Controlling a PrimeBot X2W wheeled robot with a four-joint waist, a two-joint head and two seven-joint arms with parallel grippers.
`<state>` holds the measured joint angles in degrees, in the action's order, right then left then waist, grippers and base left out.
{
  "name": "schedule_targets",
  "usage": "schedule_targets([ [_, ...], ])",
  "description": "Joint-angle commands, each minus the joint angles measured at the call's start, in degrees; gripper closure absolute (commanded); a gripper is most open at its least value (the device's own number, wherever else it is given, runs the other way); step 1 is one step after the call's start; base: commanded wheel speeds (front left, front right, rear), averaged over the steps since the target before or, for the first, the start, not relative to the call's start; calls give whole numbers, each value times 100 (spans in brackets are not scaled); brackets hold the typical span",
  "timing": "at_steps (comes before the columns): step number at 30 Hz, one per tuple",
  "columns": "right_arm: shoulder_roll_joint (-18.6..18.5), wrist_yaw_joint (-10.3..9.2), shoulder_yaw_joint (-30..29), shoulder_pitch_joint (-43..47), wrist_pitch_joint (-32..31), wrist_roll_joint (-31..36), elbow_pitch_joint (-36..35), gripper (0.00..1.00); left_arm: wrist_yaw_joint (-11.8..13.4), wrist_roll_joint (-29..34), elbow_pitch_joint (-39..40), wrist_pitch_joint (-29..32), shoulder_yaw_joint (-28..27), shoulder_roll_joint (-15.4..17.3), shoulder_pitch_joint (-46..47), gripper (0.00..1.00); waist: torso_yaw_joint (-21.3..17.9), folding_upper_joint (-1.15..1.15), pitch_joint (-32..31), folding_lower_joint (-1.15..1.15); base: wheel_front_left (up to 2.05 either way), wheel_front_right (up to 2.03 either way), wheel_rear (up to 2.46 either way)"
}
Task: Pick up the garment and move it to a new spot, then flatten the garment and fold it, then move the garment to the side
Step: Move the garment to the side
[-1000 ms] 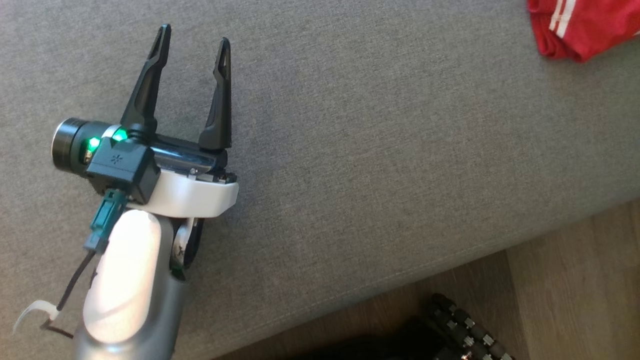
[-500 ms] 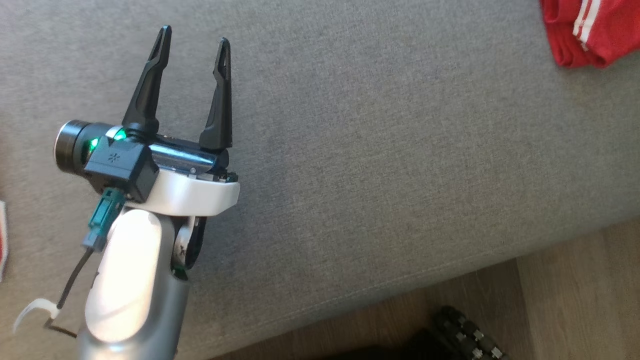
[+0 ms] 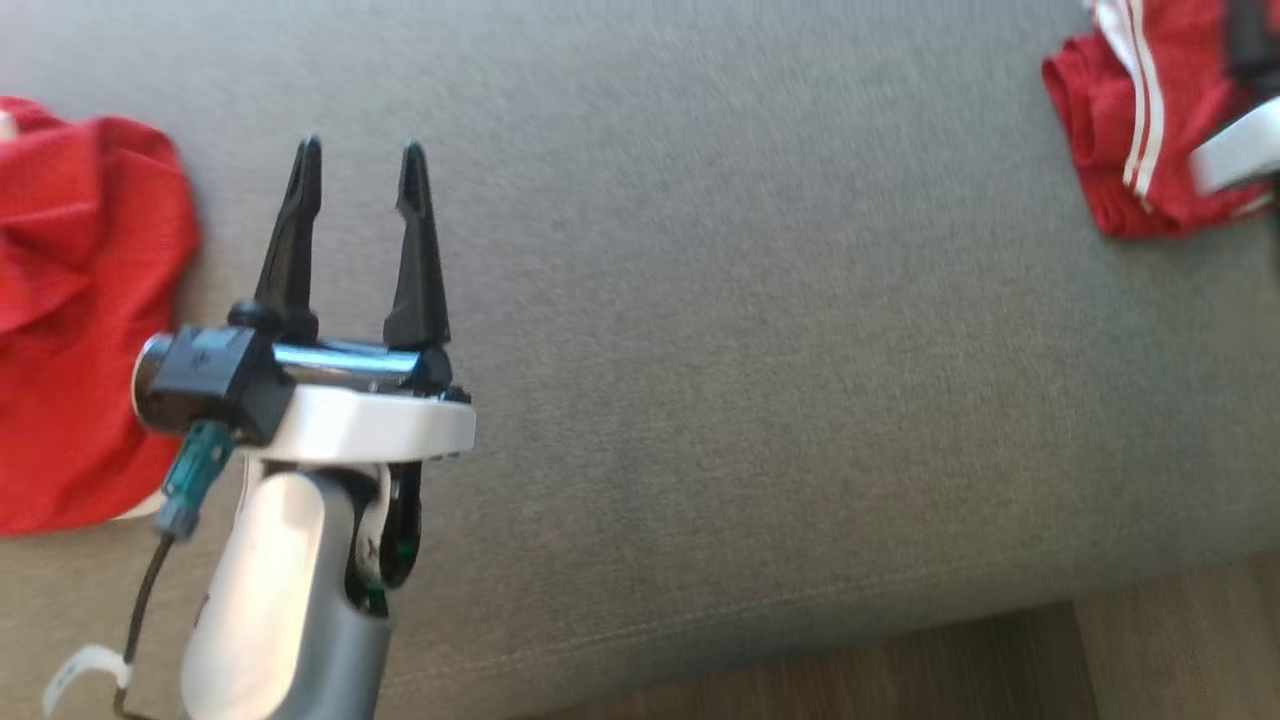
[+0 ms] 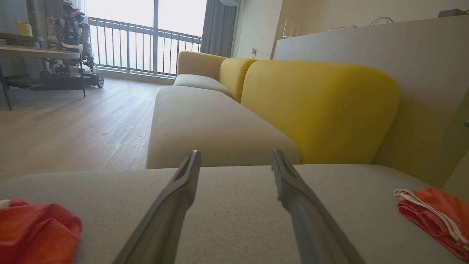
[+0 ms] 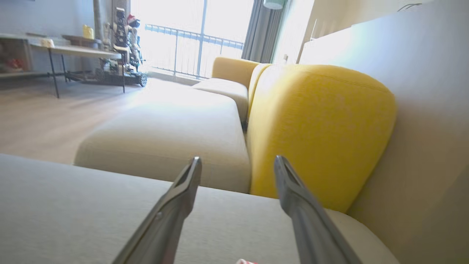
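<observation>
A crumpled red garment (image 3: 80, 320) lies on the grey sofa seat (image 3: 760, 330) at the far left. My left gripper (image 3: 358, 150) hovers just right of it, open and holding nothing. A second red garment (image 3: 1120, 150), folded and with white stripes, rests at the upper right, and a pale part of my right arm (image 3: 1235, 155) crosses it. The left wrist view has the open left gripper (image 4: 234, 157) low over the seat, the crumpled garment (image 4: 36, 231) at lower left and the folded one (image 4: 436, 216) at right. My right gripper (image 5: 238, 161) is open and holds nothing.
A yellow back cushion (image 4: 318, 110) and a tall pale partition stand behind the seat. More beige seats (image 4: 205, 124) stretch away beyond it. Wooden floor (image 3: 1180, 650) runs along the seat's front edge. A table with equipment (image 4: 55, 55) stands far off by the window.
The head view has swung, bringing in the crumpled garment at left, more of the folded garment and part of my right arm at upper right. The left gripper stays open.
</observation>
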<state>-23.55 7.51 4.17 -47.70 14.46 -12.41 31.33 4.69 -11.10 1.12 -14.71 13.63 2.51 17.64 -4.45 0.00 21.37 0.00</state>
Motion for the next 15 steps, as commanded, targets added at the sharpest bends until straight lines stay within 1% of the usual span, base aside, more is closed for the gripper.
schedule_targets([
  [1,45,-2,19,111,53,-58,-352,0,48,-34,222,-29,-202,38,1,0,251,0,-366,0,0,0,0],
  [6,659,-2,-12,1118,53,-65,-1090,0,225,-184,239,-29,-282,38,-327,0,381,0,-764,0,0,0,0],
  [8,914,-2,-10,1516,53,12,-1275,0,232,-43,207,-29,-278,38,-460,0,422,0,-920,0,0,0,0],
  [12,1323,-2,217,2244,53,256,-1452,0,279,3,72,-29,-262,37,-759,0,475,0,-1186,0,0,0,0],
  [15,1599,-2,50,2679,53,387,-1589,0,325,-60,-18,-29,-229,37,-949,0,517,0,-1297,0,0,0,0],
])
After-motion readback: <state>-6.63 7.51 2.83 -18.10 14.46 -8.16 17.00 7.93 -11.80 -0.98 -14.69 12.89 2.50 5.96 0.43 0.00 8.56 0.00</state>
